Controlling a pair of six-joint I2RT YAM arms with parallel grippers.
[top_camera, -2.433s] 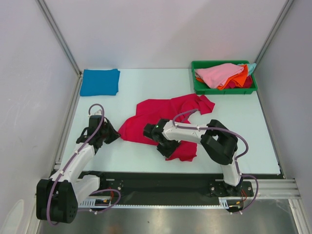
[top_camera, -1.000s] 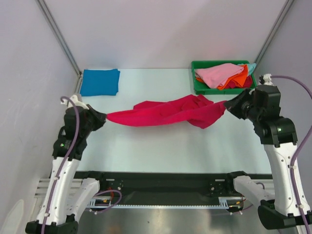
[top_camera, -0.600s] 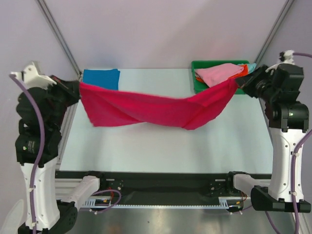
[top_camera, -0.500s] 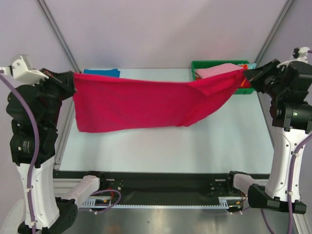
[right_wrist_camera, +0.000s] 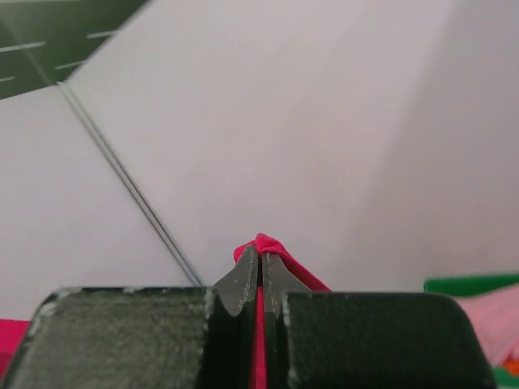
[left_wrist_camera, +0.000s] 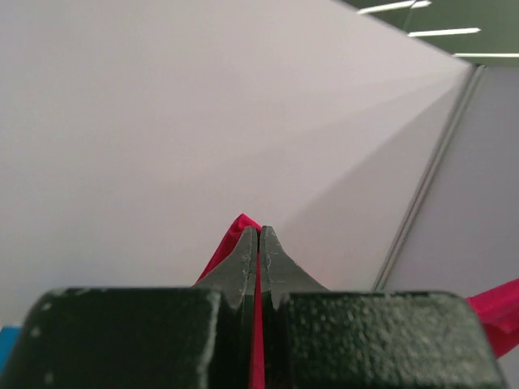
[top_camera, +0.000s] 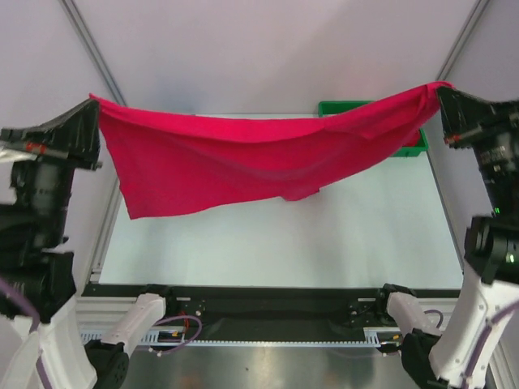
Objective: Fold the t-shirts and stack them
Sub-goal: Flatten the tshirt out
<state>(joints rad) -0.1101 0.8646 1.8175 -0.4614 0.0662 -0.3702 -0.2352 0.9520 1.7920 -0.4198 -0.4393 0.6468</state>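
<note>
**Top view.** One crimson t-shirt [top_camera: 219,162] hangs in the air, spread wide between the two arms. Its upper edge runs from the left gripper [top_camera: 95,112] to the right gripper [top_camera: 442,91] and sags slightly in the middle. The lower hem slopes: its left corner hangs lowest, and a small fold hangs down right of centre. The cloth is deeper on the left than on the right. Whether the hem touches the table [top_camera: 284,243] cannot be told from above. The near part of the table shows below the hem, between the cloth and the arm bases. The side walls [top_camera: 49,65] stand just beside each arm, so the open room lies toward the middle and the near edge.

**Arm pose.** Two arms, both reared up tall from their bases at the near edge, one at each side of the view. Each wrist is high and turned inward, so the jaws point toward the far centre. The right gripper sits a little higher in the view than the left.

**Wrist views.** The left jaws are pressed together, pinching a thin edge of crimson cloth that pokes out past the fingertips [left_wrist_camera: 246,243]. The right jaws are likewise pressed together on a small bunched knot of the same cloth.

**Count.** One shirt held, at two corners. One green bin [top_camera: 336,106] stands at the far right of the table, mostly hidden behind the cloth. The right wrist view shows pink cloth [right_wrist_camera: 486,316] in it
</note>
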